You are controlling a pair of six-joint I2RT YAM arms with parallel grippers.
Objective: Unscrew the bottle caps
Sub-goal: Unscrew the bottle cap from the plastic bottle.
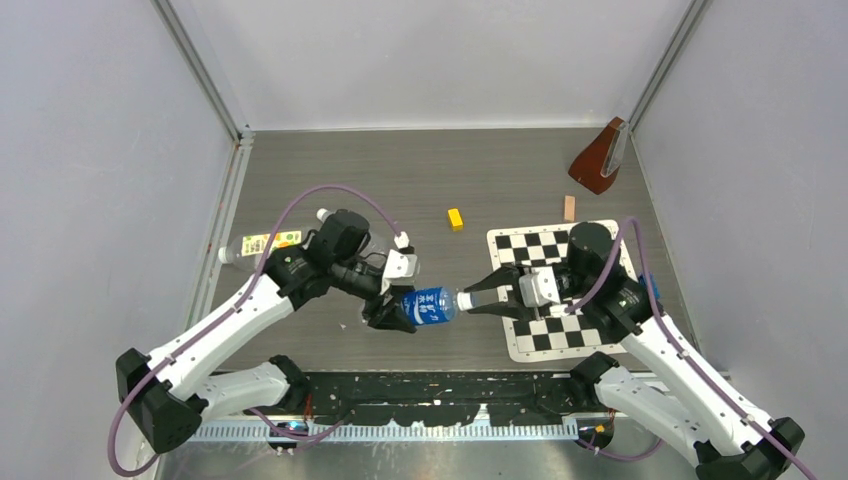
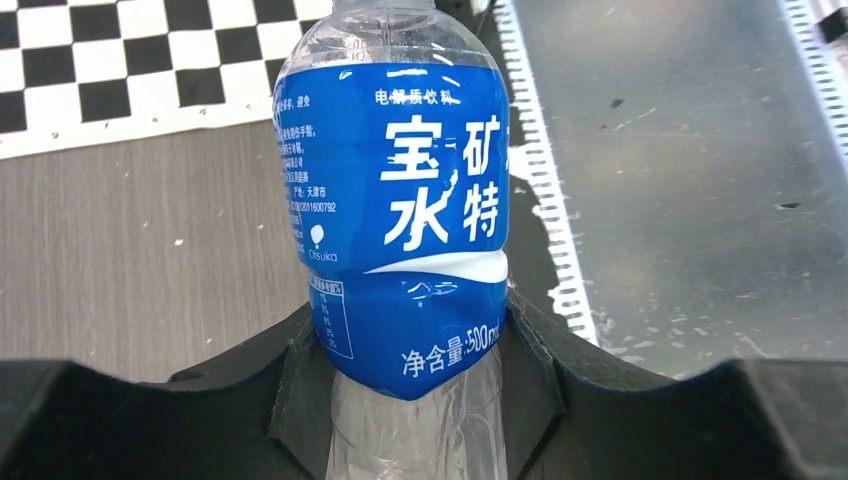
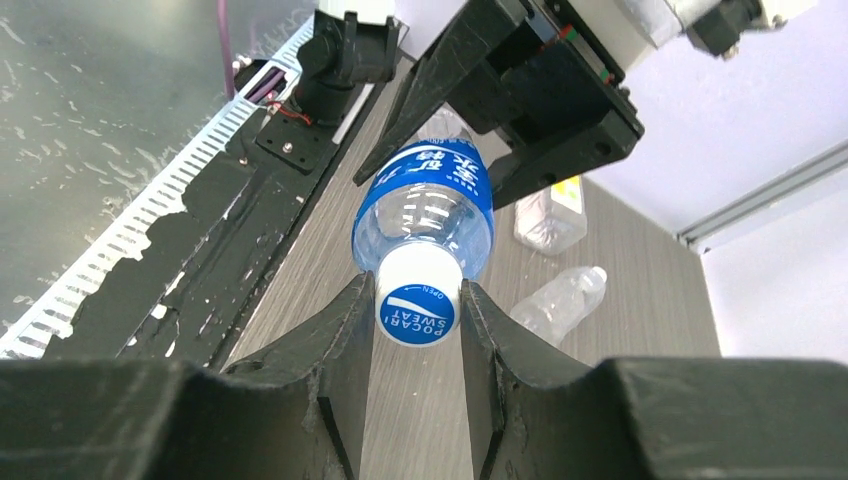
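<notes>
We've got the blue-labelled bottle lying level between the arms, left gripper clamped round its body, right gripper pinched on the cap, so we'd hold the left firm and turn the right squarely about the bottle's axis, no tugging.

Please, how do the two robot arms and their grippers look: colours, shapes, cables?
The left arm and right arm have white shells and black joints. A purple cable loops along each. The left gripper and right gripper are black, each with two tapered fingers.
</notes>
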